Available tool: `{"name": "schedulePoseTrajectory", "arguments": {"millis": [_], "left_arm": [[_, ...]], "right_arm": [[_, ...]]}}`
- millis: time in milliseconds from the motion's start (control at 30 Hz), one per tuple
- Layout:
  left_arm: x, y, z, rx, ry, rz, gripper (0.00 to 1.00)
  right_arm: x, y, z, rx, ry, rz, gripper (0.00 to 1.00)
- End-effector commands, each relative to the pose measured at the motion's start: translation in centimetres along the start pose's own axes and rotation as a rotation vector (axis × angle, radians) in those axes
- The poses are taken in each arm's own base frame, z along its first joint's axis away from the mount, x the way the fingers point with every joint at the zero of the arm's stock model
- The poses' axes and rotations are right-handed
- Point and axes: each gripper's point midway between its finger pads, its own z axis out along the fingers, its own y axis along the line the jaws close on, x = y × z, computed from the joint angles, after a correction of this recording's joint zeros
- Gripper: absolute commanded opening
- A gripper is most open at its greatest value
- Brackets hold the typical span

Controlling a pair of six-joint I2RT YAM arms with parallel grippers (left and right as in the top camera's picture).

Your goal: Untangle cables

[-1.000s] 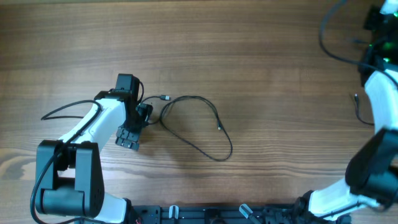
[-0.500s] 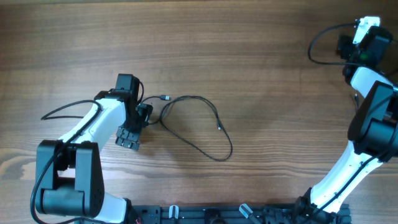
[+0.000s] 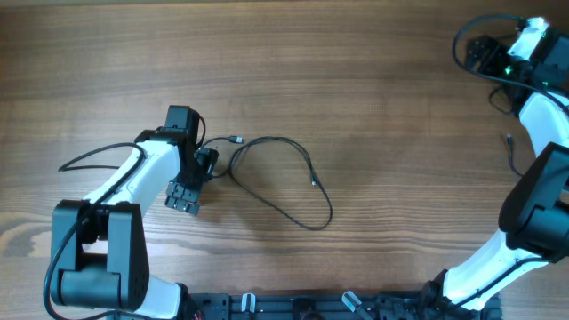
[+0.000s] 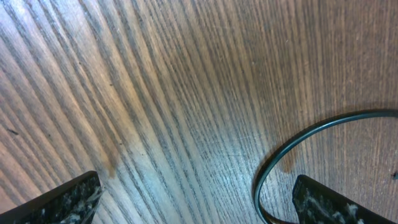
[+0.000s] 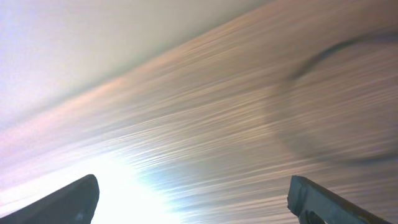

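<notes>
Loosely looped cables (image 3: 271,139) beside left gripper (image 4: 196,200) (jaws wide); right gripper (image 5: 193,199) seemingly empty.

The cables (image 3: 271,138) are thin black cords lying flat on the tabletop, left of the middle and roughly halfway between the far and near edges. It's one loose tangle. There's an open loop arching across the top, strands crossing at its left side, and a long tail that sweeps toward the near edge and hooks back up. A small plug (image 3: 236,140) pokes out top left, and another plug end (image 3: 314,181) sits by the hook. One more thin cord (image 3: 510,151) lies by the right edge, well apart.
</notes>
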Motion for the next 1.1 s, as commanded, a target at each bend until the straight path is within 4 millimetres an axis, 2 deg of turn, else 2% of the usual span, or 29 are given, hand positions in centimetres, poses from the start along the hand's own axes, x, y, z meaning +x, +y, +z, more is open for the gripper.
{"name": "schedulePoseTrajectory", "arguments": {"millis": [0,33,100,133,200,267,300,367,500,633,700,767,900,1067], "left_arm": [[0.0,0.1,0.2,-0.010,-0.004,0.001,1.00],[0.0,0.1,0.2,-0.010,-0.004,0.001,1.00],[0.0,0.1,0.2,-0.010,-0.004,0.001,1.00],[0.0,0.1,0.2,-0.010,-0.004,0.000,1.00],[0.0,0.1,0.2,-0.010,-0.004,0.001,1.00],[0.0,0.1,0.2,-0.010,-0.004,0.001,1.00],[0.0,0.1,0.2,-0.010,-0.004,0.001,1.00],[0.0,0.1,0.2,-0.010,-0.004,0.001,1.00],[0.0,0.1,0.2,-0.010,-0.004,0.000,1.00],[0.0,0.1,0.2,-0.010,-0.004,0.001,1.00],[0.0,0.1,0.2,-0.010,-0.004,0.001,1.00],[0.0,0.1,0.2,-0.010,-0.004,0.001,1.00],[0.0,0.1,0.2,-0.010,-0.004,0.000,1.00],[0.0,0.1,0.2,-0.010,-0.004,0.001,1.00]], "right_arm": [[5.9,12.5,-1.8,-0.534,0.326,0.296,1.00],[7.8,13.9,-1.7,-0.537,0.394,0.309,1.00],[13.4,16.4,-1.2,-0.434,0.572,0.329,1.00],[16.1,17.7,-1.0,-0.385,0.631,0.263,1.00],[20.9,19.7,-0.3,-0.276,0.677,-0.015,1.00],[23.7,20.7,0.1,-0.188,0.676,-0.256,0.99],[25.5,21.8,0.0,-0.169,0.677,-0.432,0.99],[28.0,24.0,-0.3,-0.168,0.667,-0.671,0.99],[31.6,27.4,-0.8,-0.226,0.637,-0.996,0.99],[34.6,28.1,-1.0,-0.270,0.682,-1.089,0.89],[35.4,28.0,-0.9,-0.272,0.696,-1.098,0.86],[35.4,28.1,-0.6,-0.275,0.687,-1.099,0.79],[35.3,28.4,-0.2,-0.282,0.666,-1.097,0.73],[36.6,27.5,0.8,-0.273,0.694,-1.101,0.69]]}}
